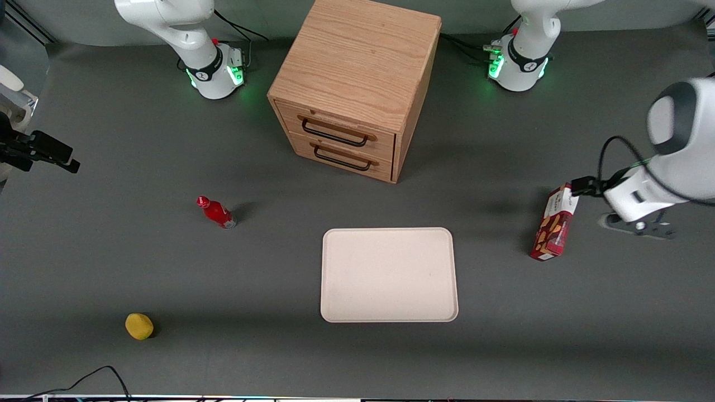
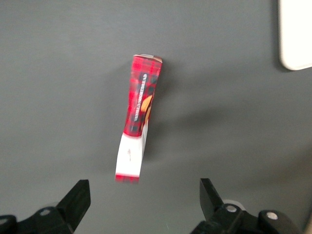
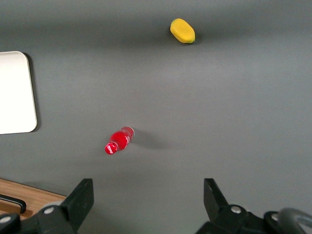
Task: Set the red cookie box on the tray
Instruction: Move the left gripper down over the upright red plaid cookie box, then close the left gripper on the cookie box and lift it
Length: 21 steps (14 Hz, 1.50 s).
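The grey desk [image 1: 167,268] carries a wooden two-drawer cabinet [image 1: 357,72] at its far edge. Nearer the front camera than the cabinet lies the tray [image 1: 388,273], flat and bare.

The red cookie box [image 1: 553,226] sits well apart from the tray, toward the working arm's end of the desk, at much the same depth as the tray's far rim. It seems to rest on one long narrow edge, with its broad printed face turned sideways and its slim top edge facing up.

The hand [image 2: 144,204] hangs above the desk just off the box's white end. Its two fingers are spread wide and hold nothing.

The box is probably a light, thin cardboard carton. It should be stiff enough along its length, but its broad faces would dent under a hard squeeze, and its printed skin may be a little slick. It looks tippy on that narrow edge, so a nudge from one finger could topple it. The best hold is likely across the slim width near mid-length, one finger on each broad face, closed gently.

A small red bottle [image 1: 217,212] and a yellow fruit-like lump [image 1: 139,326] lie toward the parked arm's end, clear of the route to the tray.
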Motion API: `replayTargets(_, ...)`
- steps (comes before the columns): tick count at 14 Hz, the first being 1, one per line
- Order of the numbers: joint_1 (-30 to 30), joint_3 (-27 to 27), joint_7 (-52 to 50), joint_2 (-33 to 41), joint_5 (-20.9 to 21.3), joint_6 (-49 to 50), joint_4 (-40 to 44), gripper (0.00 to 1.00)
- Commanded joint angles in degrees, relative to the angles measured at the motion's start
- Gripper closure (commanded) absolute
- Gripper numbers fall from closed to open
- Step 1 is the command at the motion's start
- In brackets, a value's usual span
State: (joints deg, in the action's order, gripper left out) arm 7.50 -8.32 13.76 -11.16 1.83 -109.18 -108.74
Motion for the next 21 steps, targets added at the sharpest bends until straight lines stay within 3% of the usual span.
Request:
replayTargets(1, -0.8, 1.8, 5.7, -0.9, 0.5, -11.5, -8.7, 0.0)
replayTargets(5, -0.6, 2.6, 8.4, -6.3, 0.5, -23.3, -12.0, 0.0)
replayTargets(6, -0.6, 2.7, 8.1, -7.5, 0.5, -27.1, -13.6, 0.09)
replayTargets(8, -0.5, 2.9, 7.7, -8.8, 0.1, -31.3, -15.7, 1.0)
replayTargets(12, -0.4, 3.1, 7.9, -8.8, 0.1, -28.4, -13.6, 1.0)
replayTargets(15, -0.5, 3.3, 7.8, -8.2, 0.0, -20.5, -8.3, 1.0)
replayTargets(18, -0.6, 3.2, 5.2, -7.2, -2.2, -3.3, 4.5, 1.0)
replayTargets(21, -1.1, -0.5, -7.2, -7.6, -3.9, 11.9, 18.9, 1.0)
